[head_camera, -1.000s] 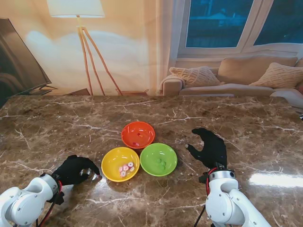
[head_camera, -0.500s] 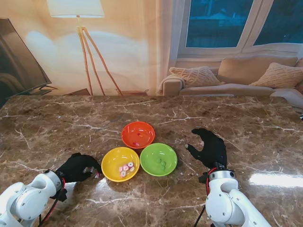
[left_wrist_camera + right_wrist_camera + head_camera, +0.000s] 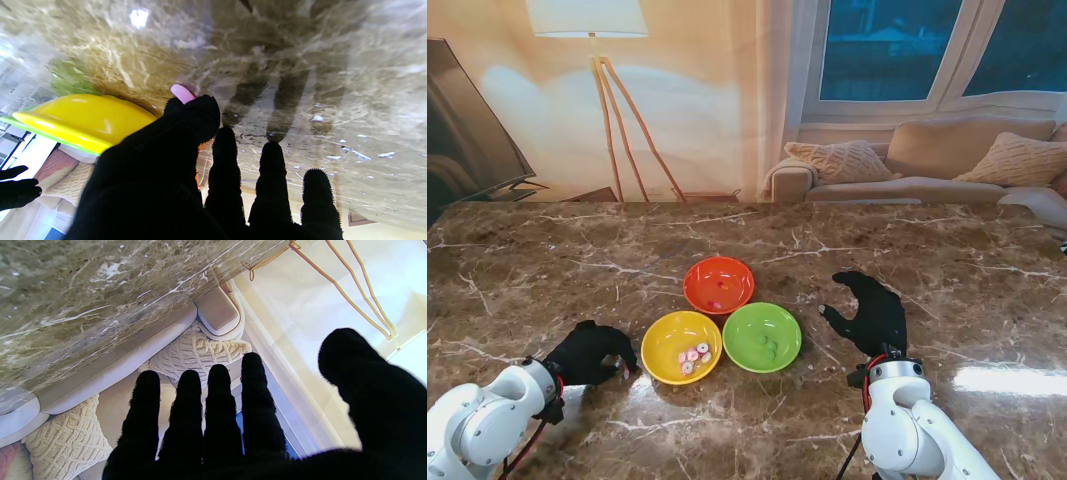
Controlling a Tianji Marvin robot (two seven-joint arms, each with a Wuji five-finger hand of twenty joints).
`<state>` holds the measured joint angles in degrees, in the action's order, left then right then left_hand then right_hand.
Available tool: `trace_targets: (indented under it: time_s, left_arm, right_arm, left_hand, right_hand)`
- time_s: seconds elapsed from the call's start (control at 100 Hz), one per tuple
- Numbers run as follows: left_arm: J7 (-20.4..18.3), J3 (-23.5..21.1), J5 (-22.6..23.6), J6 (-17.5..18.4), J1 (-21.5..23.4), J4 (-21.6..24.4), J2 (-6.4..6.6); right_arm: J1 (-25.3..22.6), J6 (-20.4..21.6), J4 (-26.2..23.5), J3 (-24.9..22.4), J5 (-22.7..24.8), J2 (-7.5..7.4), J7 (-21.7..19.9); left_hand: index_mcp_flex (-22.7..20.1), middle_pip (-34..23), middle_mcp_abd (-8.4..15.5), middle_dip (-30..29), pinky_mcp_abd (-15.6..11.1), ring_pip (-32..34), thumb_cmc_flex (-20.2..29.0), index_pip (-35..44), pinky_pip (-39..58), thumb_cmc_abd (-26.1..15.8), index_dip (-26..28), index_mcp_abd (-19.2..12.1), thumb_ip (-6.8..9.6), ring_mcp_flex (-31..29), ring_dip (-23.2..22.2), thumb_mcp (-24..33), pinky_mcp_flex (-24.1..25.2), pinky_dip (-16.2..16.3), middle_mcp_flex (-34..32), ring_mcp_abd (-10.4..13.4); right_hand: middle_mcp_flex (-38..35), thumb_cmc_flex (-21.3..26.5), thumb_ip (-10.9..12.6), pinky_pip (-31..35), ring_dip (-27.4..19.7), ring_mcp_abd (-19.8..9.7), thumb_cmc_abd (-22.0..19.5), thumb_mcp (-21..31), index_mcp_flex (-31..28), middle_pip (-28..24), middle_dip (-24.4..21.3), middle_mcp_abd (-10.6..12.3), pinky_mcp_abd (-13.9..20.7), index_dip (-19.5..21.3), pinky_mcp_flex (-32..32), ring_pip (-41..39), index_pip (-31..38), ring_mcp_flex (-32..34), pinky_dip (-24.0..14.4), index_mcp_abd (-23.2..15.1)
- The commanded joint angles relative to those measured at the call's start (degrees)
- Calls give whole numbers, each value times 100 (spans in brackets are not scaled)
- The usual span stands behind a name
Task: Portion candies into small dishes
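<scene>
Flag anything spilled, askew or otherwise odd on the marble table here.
Nothing spilled or askew. The yellow bowl, green bowl and orange bowl sit upright, clustered. One pink candy is outside them, at the gloved left hand's fingertips.

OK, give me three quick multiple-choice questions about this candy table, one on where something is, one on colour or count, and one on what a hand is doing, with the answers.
1. Which dish lies farthest from me?
A. orange dish
B. yellow dish
C. green dish

2. How many dishes are on the table?
A. two
B. three
C. five

3. What is the right hand doing?
A. gripping a dish
B. pinching a candy
C. open, holding nothing

Answers:
1 A: the orange dish sits beyond the yellow dish and the green dish.
2 B: only those three stand on the table.
3 C: the right hand has its fingers spread over bare marble, while the left hand has a pink candy at its fingertips by the yellow dish.
</scene>
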<state>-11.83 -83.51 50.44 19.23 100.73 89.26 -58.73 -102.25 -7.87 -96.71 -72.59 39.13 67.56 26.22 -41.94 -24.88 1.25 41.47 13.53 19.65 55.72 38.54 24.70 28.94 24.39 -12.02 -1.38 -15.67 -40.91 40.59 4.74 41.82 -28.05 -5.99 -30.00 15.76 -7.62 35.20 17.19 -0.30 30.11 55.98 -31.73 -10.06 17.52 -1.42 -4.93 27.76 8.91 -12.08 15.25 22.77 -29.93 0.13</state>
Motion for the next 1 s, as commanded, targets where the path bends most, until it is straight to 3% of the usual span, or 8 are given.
trace_targets:
  time_s: [0.0, 0.16, 0.34, 0.71, 0.99]
  left_arm:
    - [23, 5, 90, 8, 78, -61, 16]
    - [168, 20, 234, -19, 65, -148, 12]
    - [293, 45, 334, -39, 63, -226, 9]
    - [477, 73, 587, -105, 103, -215, 7]
    - [591, 99, 708, -175, 115, -226, 5]
  right_arm:
    - [-48, -14, 3, -2, -29, 12, -71]
    - [-49, -4, 3, 3, -37, 12, -74]
    - [-45, -12, 7, 11, -38, 13, -74]
    - [-27, -20, 22, 28, -37, 11, -84]
    - [-23, -16, 27, 29, -43, 13, -78]
  left_hand:
    - [13, -146, -168, 107, -113, 162, -104, 154, -64, 265, 142, -139, -207, -94, -64, -58, 42, 153, 71, -133]
    - [206, -210, -173, 145, -106, 199, -165, 328, 52, 376, 373, -112, -285, -111, -71, -125, 33, 153, 41, -141]
    - [325, -228, -193, 156, -93, 232, -332, 659, 126, 525, 694, -212, -369, -117, -70, -599, 37, 94, 43, -146]
    - [164, -359, -209, 227, -79, 342, 86, 1330, 355, 332, 854, -477, -216, -240, -105, -1082, 11, 63, -146, -173]
    - [-202, -546, -228, 522, -73, 445, 307, 1476, 677, 34, 413, -430, -124, -338, -133, -1322, 10, -5, -336, -216]
  right_hand:
    - [67, -88, 203, 43, 116, 6, 1, 14, 1, 54, 39, 43, 15, -52, 18, -30, 35, -77, -145, -145]
    - [69, -89, 201, 44, 117, 6, 0, 14, 1, 54, 38, 36, 15, -52, 19, -32, 36, -73, -144, -146]
    - [63, -88, 201, 45, 117, 3, 0, 15, -2, 51, 40, 36, 11, -52, 18, -31, 37, -74, -144, -144]
    - [65, -64, 199, 51, 117, 4, 22, 38, 6, 50, 39, 40, 12, -53, 27, -36, 36, -63, -144, -151]
    - [55, -64, 195, 53, 120, 3, 16, 49, 9, 41, 41, 41, 9, -53, 28, -42, 37, -56, -142, -146]
